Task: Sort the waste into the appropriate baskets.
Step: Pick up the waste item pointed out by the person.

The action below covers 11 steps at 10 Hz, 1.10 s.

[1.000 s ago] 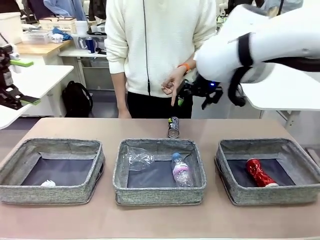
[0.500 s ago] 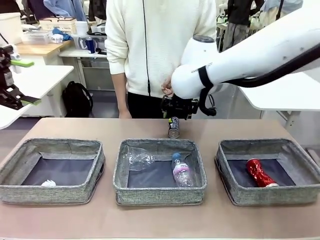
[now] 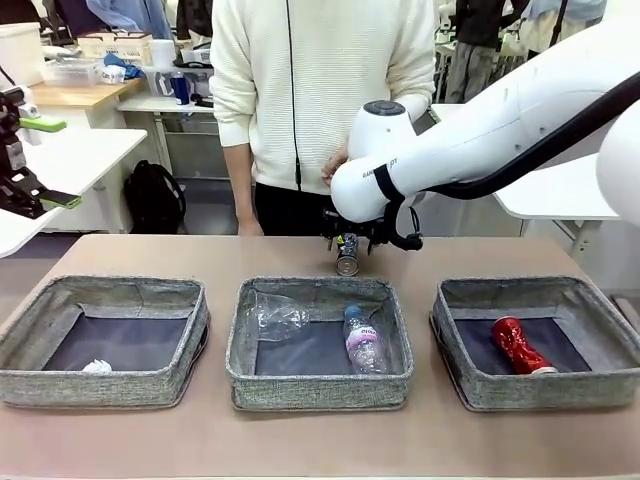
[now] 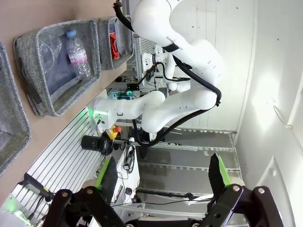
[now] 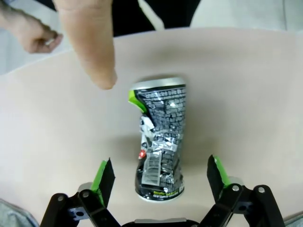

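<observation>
A dark printed can [image 3: 347,257] lies on the table behind the middle basket [image 3: 318,388]. My right gripper [image 3: 349,238] hangs just above it. In the right wrist view the can [image 5: 161,142] lies lengthwise between my open right gripper [image 5: 161,179] fingers, untouched. A person's finger [image 5: 94,52] points at the can's far end. The middle basket holds a clear cup [image 3: 275,318] and a bottle [image 3: 365,340]. A paper ball [image 3: 97,367] sits in the left basket [image 3: 100,388], a red can [image 3: 518,345] in the right basket [image 3: 540,392]. My left gripper [image 3: 48,162] stays open at the far left.
The person stands at the far edge, right behind the can, with the other hand [image 5: 33,34] down at their side. In the left wrist view my open left gripper [image 4: 162,174] points past the middle basket [image 4: 35,101] and bottle [image 4: 76,53] toward the right arm.
My right arm has swung left and down across the table, bringing its open gripper over the dark can. The left arm has not moved.
</observation>
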### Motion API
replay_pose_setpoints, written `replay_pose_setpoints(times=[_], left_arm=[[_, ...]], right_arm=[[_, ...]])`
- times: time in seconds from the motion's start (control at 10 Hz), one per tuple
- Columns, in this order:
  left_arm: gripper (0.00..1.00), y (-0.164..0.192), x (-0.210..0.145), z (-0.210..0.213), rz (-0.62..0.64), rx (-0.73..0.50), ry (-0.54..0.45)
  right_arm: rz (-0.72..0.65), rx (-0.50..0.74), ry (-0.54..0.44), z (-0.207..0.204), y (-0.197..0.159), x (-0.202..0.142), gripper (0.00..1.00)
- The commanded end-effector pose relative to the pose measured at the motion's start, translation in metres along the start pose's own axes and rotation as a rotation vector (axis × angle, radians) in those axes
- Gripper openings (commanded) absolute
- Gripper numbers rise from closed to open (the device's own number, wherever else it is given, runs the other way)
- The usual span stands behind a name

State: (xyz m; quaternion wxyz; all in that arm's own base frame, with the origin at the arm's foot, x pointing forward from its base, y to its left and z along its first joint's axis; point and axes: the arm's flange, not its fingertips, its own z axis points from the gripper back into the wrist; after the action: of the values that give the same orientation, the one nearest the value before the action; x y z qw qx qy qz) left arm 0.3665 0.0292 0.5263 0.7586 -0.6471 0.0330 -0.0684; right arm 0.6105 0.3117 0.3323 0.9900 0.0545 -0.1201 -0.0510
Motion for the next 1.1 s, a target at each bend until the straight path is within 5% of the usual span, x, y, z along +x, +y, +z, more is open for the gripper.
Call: replay_pose_setpoints(times=[0.0,1.0], left_arm=[[1.00,-0.001,-0.001,-0.002,-0.010,-0.007,-0.015],[1.00,-0.001,-0.001,-0.002,-0.010,-0.007,-0.015]], right_arm=[[-0.032,-0.032,-0.018,-0.006,0.003,-0.001,1.00],[0.023,-0.048,-0.039,-0.023,-0.002,-0.004,1.00]])
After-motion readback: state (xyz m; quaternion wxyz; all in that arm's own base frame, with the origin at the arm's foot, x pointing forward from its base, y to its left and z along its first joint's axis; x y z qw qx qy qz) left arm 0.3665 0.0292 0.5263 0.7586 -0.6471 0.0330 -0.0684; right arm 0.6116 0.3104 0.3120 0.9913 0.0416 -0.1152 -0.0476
